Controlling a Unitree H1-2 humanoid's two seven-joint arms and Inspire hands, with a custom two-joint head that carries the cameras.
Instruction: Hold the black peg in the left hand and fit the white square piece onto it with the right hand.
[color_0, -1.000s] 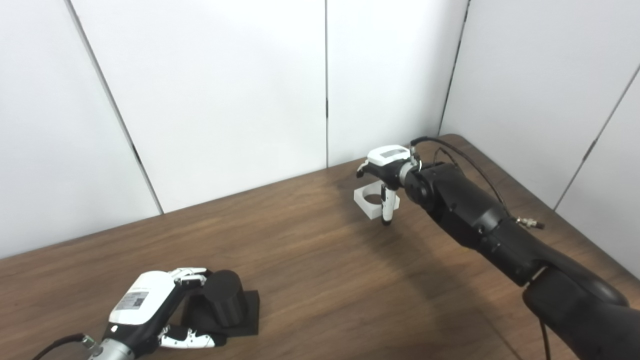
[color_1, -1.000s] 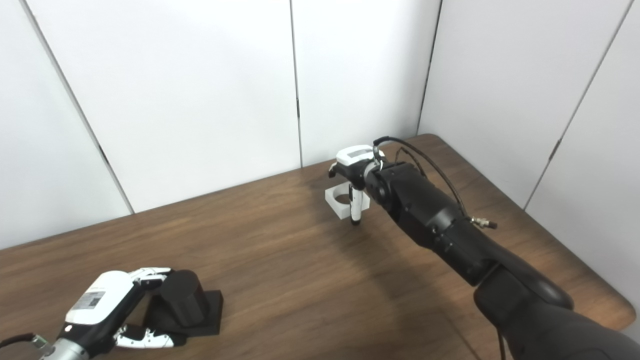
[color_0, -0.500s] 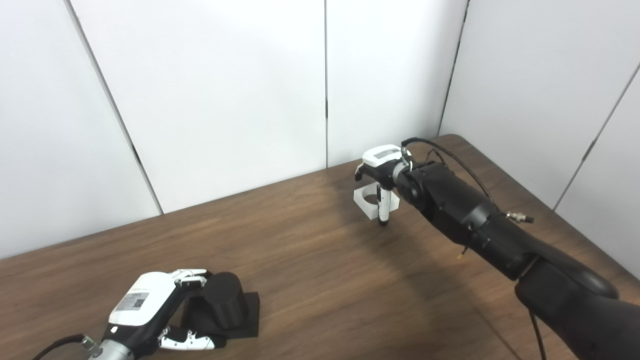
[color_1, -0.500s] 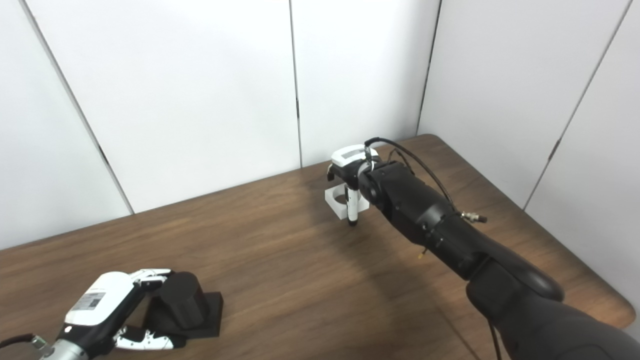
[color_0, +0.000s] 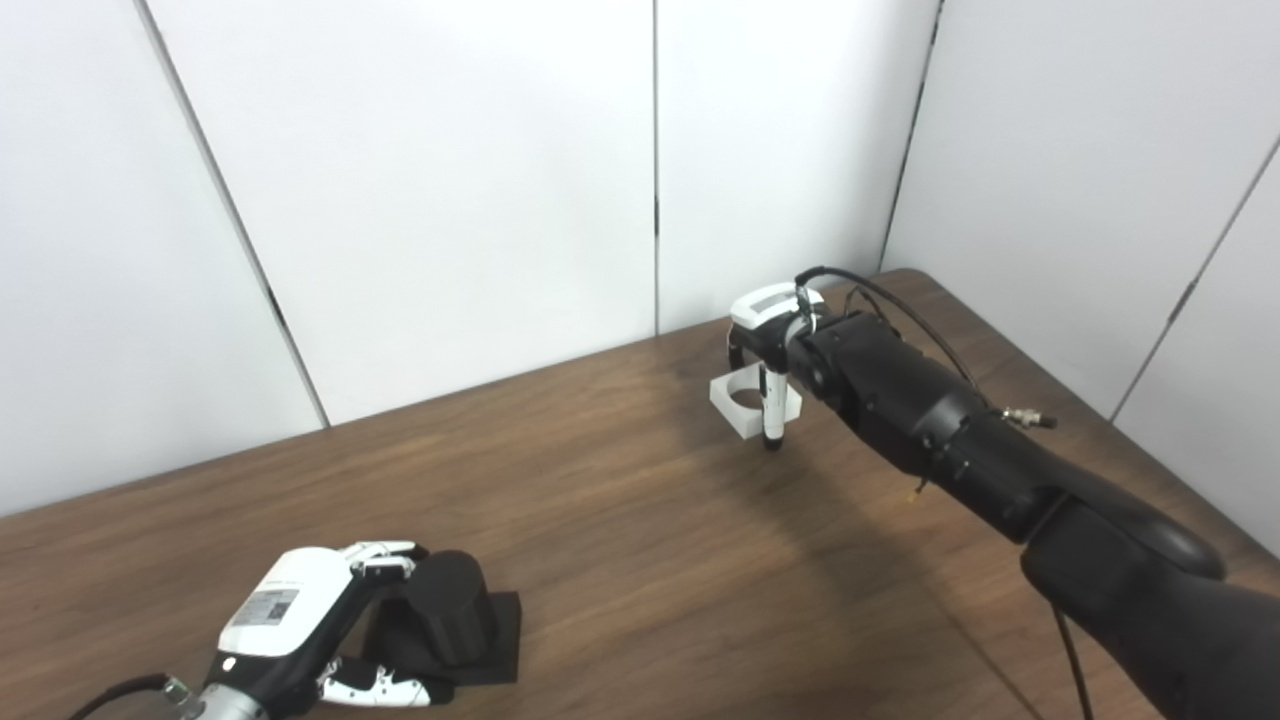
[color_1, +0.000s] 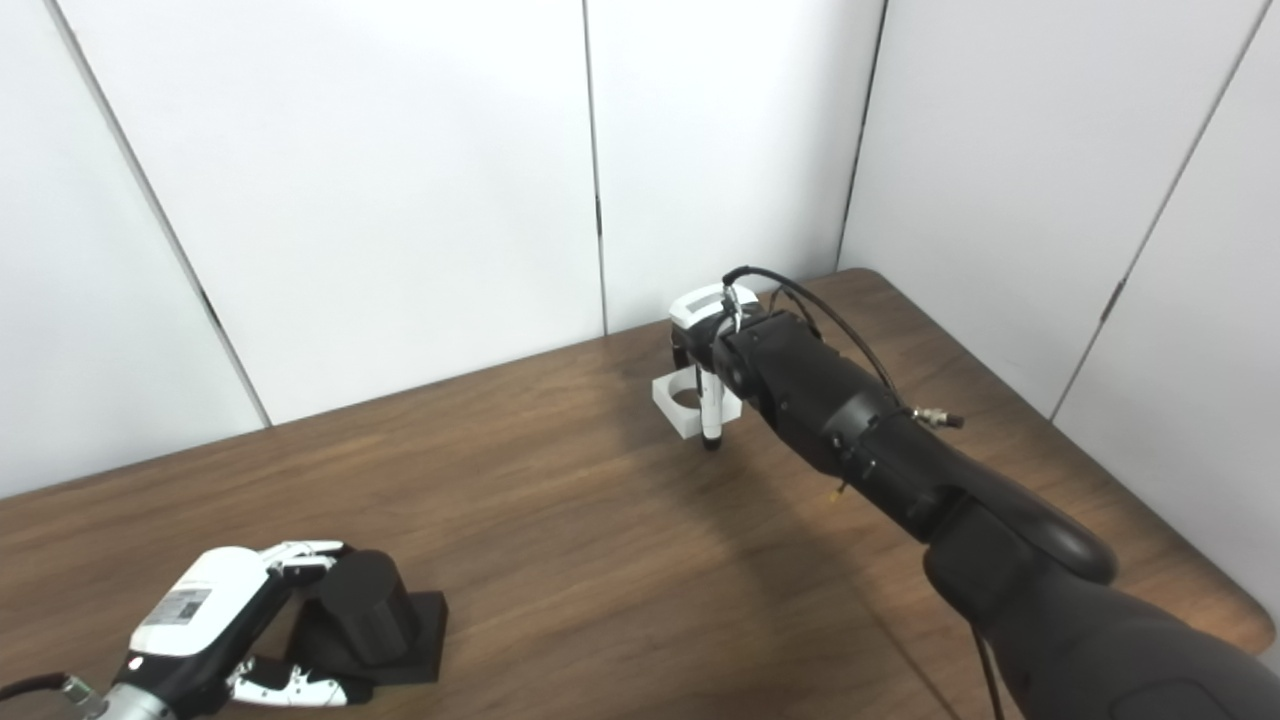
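Note:
The black peg (color_0: 450, 605) is a thick cylinder standing on its square black base at the near left of the table. My left hand (color_0: 290, 620) wraps it, with fingers against its far side and the thumb along the base's near edge. The white square piece (color_0: 732, 408), which has a round hole, lies on the table at the far right. My right hand (color_0: 770, 335) reaches down over it. That hand's fingers are behind the far edge and its thumb (color_0: 772, 415) presses the near right side, so the hand is closed on the piece.
The brown wooden table (color_0: 640, 540) is ringed by white wall panels at the back and right. Its rounded right corner (color_1: 1235, 610) lies near my right arm. My right forearm, with a cable looped over it, stretches across the table's right side.
My right hand has drawn its fingers in around the white piece and the forearm has swung slightly left. The piece still lies on the table. My left hand stays on the peg.

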